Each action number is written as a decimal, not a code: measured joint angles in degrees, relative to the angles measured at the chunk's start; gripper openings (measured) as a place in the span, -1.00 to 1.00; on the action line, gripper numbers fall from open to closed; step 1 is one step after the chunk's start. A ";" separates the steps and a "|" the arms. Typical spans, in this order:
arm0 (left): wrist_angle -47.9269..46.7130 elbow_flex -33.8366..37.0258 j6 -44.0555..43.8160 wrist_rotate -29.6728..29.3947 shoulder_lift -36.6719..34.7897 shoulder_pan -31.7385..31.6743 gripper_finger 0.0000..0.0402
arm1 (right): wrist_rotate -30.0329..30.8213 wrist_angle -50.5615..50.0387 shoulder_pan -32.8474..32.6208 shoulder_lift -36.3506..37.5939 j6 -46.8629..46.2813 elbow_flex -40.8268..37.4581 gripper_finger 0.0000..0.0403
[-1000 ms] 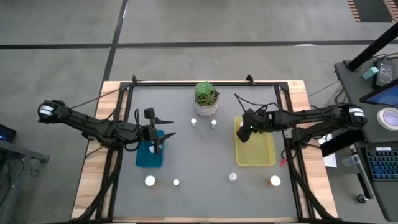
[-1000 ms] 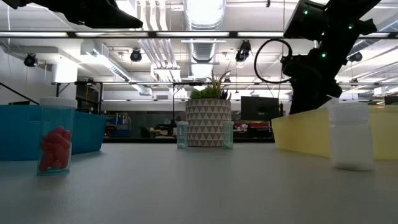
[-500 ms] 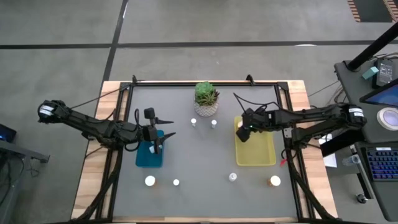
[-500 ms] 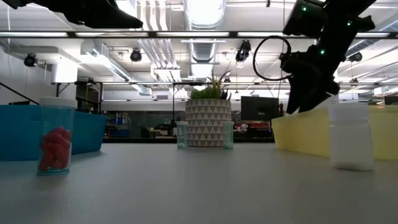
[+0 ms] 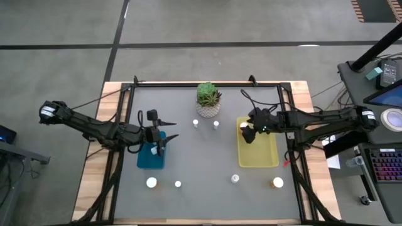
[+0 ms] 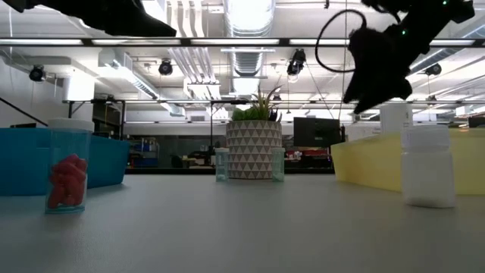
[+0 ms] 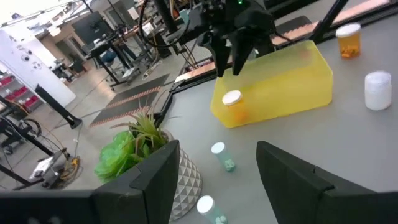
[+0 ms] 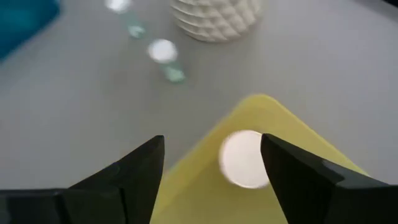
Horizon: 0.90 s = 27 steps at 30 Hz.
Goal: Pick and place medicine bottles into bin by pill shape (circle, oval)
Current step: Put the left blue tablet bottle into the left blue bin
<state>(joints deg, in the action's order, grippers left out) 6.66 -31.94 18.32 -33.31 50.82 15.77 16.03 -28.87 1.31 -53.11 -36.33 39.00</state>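
The left gripper hangs with fingers apart over the blue plastic bin on the table's left. Further right, the right gripper, fingers spread, hovers above a white-capped amber medicine bottle standing in the far left corner of the yellow rectangular bin.

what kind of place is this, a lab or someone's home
Most likely a robotics lab or workshop, not a home. The low view shows exposed silver ceiling ducts and hanging strip lights, the left wrist view shows metal workbench frames beyond the table, and the high view shows a grey concrete floor.
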 joint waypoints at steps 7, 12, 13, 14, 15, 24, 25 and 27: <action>2.67 0.04 -5.01 0.01 3.47 0.00 -0.01 | 0.01 9.06 -6.26 0.54 6.72 0.00 0.17; 6.72 0.04 -8.83 0.05 7.06 0.00 -0.01 | 0.00 16.69 -10.10 0.54 14.99 0.00 0.13; 7.76 0.04 -8.99 0.03 7.74 0.00 -0.01 | -0.02 18.39 -10.78 0.54 17.11 0.00 0.12; 8.88 0.04 -9.04 0.03 8.47 0.00 -0.01 | 0.04 20.22 -11.46 0.54 19.18 0.00 0.12; 10.24 0.04 -9.06 0.03 9.24 0.00 -0.01 | 0.00 22.11 -12.02 0.54 21.24 -0.06 0.12; 15.23 -2.47 -12.89 0.10 15.61 -0.50 -0.01 | -0.01 33.72 -14.99 0.54 35.92 -3.21 0.12; 15.23 -2.92 -13.48 0.12 16.44 -0.75 -0.01 | -0.07 34.41 -15.00 0.54 36.69 -3.70 0.12; 14.98 -3.71 -14.98 0.46 18.05 -1.27 -0.01 | -0.95 36.38 -15.05 0.57 38.75 -4.91 0.12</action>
<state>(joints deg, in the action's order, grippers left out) 21.64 -35.66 3.33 -32.85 68.87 14.50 15.08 7.51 -13.74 -52.54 2.42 34.10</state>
